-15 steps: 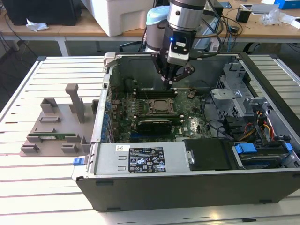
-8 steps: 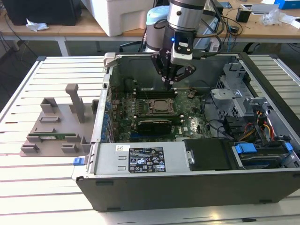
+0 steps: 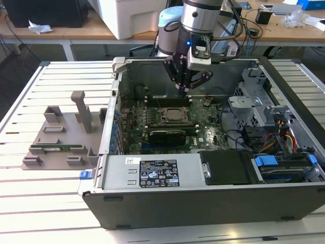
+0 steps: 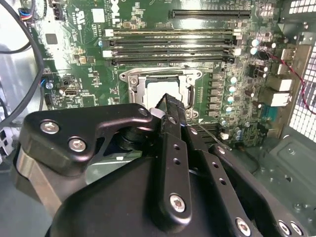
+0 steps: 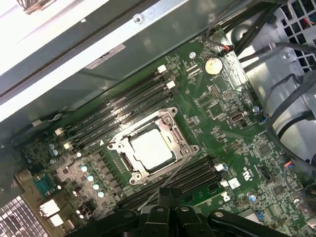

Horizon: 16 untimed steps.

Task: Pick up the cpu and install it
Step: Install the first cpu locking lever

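The cpu [image 5: 148, 148] lay seated within the socket frame [image 5: 183, 144] on the motherboard [image 5: 224, 106] inside the open case [image 3: 203, 203], while the hand [image 3: 184, 90], fingers pressed together and empty, hung above the board near it.

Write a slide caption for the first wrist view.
The cpu lies in the socket frame on the green motherboard, with the shut claw poised nearby.

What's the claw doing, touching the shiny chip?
Apart. In the first wrist view the cpu lies in its socket, green board showing between it and the gripper.
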Tool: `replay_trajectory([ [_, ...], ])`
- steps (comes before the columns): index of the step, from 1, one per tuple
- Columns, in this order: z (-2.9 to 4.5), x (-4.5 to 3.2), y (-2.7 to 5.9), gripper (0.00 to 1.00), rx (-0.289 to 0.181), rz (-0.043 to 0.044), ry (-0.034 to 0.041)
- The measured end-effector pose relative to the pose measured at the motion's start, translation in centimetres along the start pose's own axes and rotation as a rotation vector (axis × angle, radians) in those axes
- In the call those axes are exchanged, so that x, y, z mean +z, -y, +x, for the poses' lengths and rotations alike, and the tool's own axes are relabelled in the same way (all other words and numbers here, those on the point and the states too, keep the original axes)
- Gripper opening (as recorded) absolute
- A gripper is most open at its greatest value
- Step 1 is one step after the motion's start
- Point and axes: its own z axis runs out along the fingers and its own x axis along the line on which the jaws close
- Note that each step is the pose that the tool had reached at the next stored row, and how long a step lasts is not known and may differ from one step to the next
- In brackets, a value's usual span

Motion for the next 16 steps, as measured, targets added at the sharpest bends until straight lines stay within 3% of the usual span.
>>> replay_trajectory([
  [16, 0.00, 0.00, 0.00, 0.11, -0.157, 0.0089, 0.0225],
])
